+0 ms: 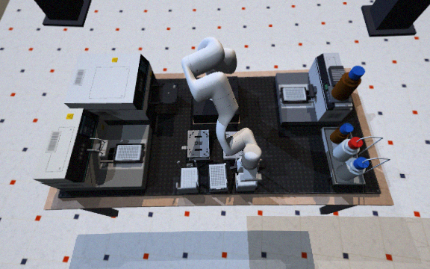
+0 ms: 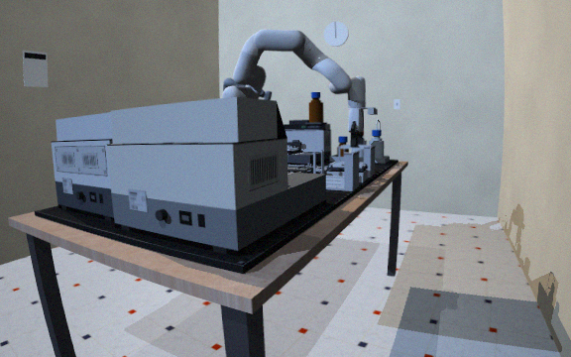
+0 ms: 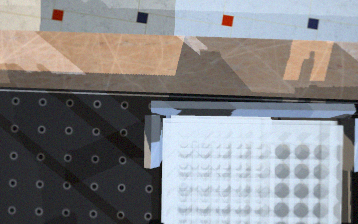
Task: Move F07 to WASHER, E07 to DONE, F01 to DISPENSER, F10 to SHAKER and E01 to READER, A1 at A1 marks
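My gripper reaches down into the rightmost of three stands at the deck's front edge. It is shut on a white well plate, which fills the lower right of the wrist view; its label cannot be read and my fingers are out of that view. The pale walls of the rack frame the plate. Other white plates sit in the two neighbouring front stands, on the left instrument's nest and on the right instrument's nest.
Two large grey instruments stand at the left. An instrument with a brown bottle stands at the back right, and a tray of bottles at the right. A grey nest lies mid-deck. The table's front edge is close.
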`<state>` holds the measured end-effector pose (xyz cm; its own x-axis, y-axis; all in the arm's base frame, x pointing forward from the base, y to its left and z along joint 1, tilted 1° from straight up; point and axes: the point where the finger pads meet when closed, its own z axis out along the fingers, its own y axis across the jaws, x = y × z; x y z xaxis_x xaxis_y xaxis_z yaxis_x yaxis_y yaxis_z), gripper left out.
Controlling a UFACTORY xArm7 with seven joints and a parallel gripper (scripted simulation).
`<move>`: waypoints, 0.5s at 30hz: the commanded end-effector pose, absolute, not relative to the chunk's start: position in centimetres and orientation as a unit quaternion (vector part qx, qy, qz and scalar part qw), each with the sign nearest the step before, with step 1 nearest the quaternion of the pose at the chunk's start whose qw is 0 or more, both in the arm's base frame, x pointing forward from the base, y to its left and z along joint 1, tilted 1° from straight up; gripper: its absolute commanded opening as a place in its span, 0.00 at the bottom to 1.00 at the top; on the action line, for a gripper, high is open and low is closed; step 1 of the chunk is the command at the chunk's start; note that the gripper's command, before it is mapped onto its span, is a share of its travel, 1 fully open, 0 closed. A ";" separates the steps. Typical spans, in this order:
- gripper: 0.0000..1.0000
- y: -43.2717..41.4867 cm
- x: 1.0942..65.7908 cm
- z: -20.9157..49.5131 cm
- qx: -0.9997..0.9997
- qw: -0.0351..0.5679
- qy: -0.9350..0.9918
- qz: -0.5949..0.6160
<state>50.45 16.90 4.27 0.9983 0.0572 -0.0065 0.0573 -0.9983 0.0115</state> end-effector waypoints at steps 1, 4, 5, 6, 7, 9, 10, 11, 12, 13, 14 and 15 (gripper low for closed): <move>0.00 17.0 50.6 4.2 1.000 0.005 0.029 0.000; 0.00 17.0 50.6 4.0 1.000 0.005 0.029 0.000; 0.00 17.0 50.6 4.0 1.000 0.005 0.029 0.000; 0.00 17.0 50.6 3.9 1.000 0.005 0.029 0.000; 0.00 17.0 50.6 3.8 1.000 0.005 0.029 0.000; 0.00 17.0 50.6 3.8 1.000 0.005 0.029 0.000; 0.00 17.0 50.6 3.8 1.000 0.005 0.029 0.000; 0.00 17.0 50.6 3.7 1.000 0.005 0.029 0.000; 0.00 17.0 50.6 3.6 1.000 0.005 0.029 0.000; 0.00 17.0 50.6 3.6 1.000 0.005 0.029 0.000; 0.00 17.0 50.6 3.5 1.000 0.005 0.029 0.000; 0.00 17.0 50.6 3.4 1.000 0.005 0.029 0.000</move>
